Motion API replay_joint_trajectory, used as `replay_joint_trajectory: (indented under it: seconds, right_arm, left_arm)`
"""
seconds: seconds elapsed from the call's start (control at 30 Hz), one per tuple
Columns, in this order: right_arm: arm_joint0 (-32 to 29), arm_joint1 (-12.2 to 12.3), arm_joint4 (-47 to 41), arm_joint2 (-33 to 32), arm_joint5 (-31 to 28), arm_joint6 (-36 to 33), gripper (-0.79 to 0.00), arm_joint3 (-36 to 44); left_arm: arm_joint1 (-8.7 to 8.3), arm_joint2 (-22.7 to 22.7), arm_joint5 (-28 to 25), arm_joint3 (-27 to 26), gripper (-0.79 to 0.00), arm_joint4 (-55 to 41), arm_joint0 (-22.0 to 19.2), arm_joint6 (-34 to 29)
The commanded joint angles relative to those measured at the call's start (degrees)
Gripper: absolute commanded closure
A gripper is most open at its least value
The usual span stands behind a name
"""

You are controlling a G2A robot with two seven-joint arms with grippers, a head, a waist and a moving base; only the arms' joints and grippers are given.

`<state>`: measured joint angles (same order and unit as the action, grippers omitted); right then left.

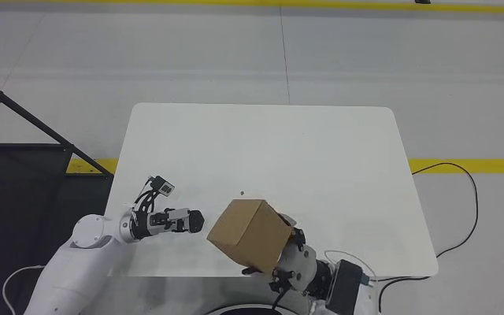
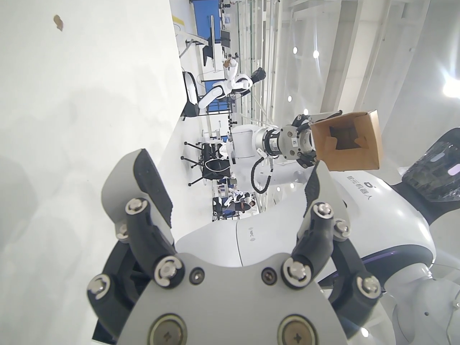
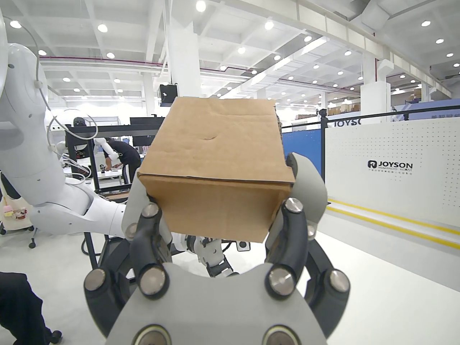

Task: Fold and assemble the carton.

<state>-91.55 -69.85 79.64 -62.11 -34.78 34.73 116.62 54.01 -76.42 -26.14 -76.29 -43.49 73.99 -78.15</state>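
Carton (image 1: 250,234) sits clamped in the right claw (image 3: 221,184), a finger pressed on each of two opposite sides, brown cardboard walls squared up into a box. It is held tilted, up off the white desk (image 1: 315,150), over the near edge. From the left wrist view, one end of the carton is open, with inner flaps folded across the far end inside. Left claw (image 1: 193,220) spread wide, nothing in it, well below the carton and off to its side, not touching. Small brown scrap (image 2: 58,23) lies on the desk surface, farther in from the carton.
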Motion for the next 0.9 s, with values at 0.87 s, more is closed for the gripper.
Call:
replay_joint_trajectory:
  seconds: [0.87]
  right_arm:
    - [6.84, -0.38, 15.30, 5.81, 9.86, -10.88, 0.000, -13.26]
  left_arm:
    - [-0.78, -4.80, -0.66, -2.17, -0.785, -1.50, 2.82, 0.67]
